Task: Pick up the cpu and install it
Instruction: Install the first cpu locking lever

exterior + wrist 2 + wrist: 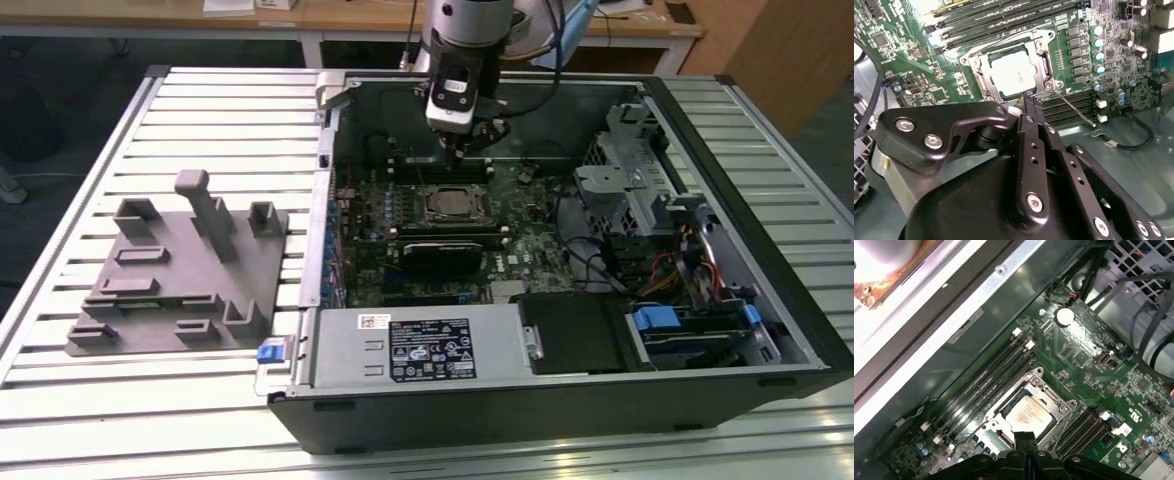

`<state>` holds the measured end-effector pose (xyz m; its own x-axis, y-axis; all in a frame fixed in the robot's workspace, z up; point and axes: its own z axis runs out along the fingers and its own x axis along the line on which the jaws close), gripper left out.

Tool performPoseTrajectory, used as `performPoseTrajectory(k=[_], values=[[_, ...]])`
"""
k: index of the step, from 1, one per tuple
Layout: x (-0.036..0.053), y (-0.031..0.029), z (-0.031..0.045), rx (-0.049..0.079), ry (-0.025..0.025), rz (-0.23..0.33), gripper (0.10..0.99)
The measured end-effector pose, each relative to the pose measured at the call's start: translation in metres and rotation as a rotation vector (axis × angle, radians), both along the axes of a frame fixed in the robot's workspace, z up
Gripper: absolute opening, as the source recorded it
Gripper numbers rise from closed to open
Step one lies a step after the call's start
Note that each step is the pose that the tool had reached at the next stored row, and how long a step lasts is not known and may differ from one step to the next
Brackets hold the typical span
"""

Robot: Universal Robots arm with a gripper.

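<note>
One cpu (1013,73) is seated in the motherboard socket (1040,44); above its edge, the gripper (1031,106) is held with fingers (1028,107) pressed together, empty.

The arm reaches straight down from above in the exterior view, wrist vertical. Its black claw (466,150) points downward, both fingers (1030,107) pressed flat together, nothing between them, in both wrist views.

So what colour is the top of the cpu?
Silvery metal; the cpu sits in its socket, clearest in the second wrist view.
</note>
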<state>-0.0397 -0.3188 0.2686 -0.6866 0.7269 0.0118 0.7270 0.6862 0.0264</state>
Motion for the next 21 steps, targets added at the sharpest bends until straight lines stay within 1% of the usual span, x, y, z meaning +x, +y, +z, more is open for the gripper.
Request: performPoseTrajectory(k=[10, 15, 21], values=[[0.0000, 0.0000, -0.0007, 0.000, 0.0000, 0.175, 0.106], [0.0000, 0.0000, -0.0009, 0.000, 0.0000, 0.247, 0.106], [0.0000, 0.0000, -0.0009, 0.000, 0.0000, 0.320, 0.106]])
